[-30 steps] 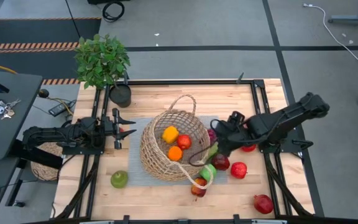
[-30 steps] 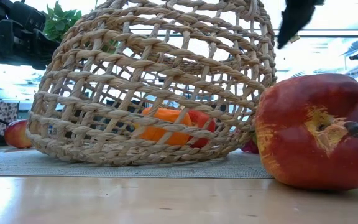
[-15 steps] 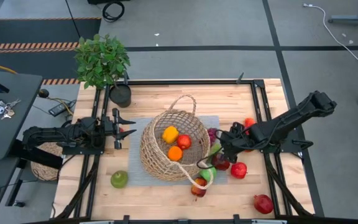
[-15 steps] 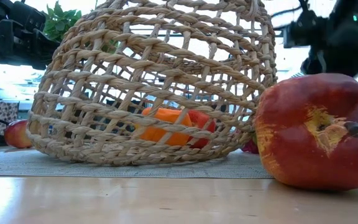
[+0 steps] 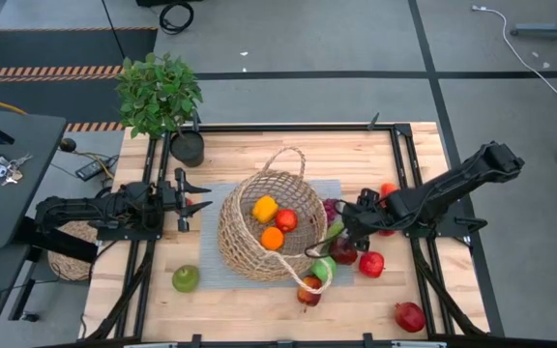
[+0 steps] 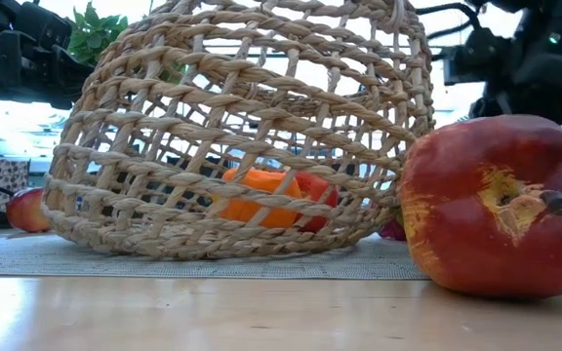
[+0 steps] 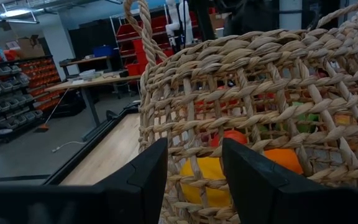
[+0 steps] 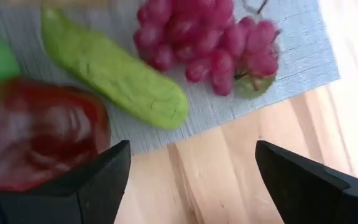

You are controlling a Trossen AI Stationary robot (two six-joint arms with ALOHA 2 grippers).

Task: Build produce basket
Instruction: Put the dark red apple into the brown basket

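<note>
**Right gripper open over fruit beside basket**

Basket (image 5: 269,232) sat mid-worktop on a grey mat (image 5: 211,275), standing upright in the low view. Held a yellow pepper (image 5: 265,208), an orange (image 5: 273,238) and a red apple (image 5: 286,220).

Right gripper (image 5: 344,232) hung just off the basket's right side, jaws spread wide, gripping nothing. Below it in the right wrist view: a dark red fruit (image 8: 36,134), a long green vegetable (image 8: 117,78) and purple grapes (image 8: 210,37) on the mat near its corner.

Left gripper (image 5: 201,198) parked near the worktop's left edge, fingers part open, empty, pointed at the basket wall.

Loose produce: green apple (image 5: 186,278) towards the front-left corner, pomegranate (image 5: 409,316) at the front-right corner, red apple (image 5: 371,264) right of the basket, another red fruit (image 5: 308,293) by the lower handle near the front edge. Potted plant (image 5: 161,97) at the back-left corner.
</note>
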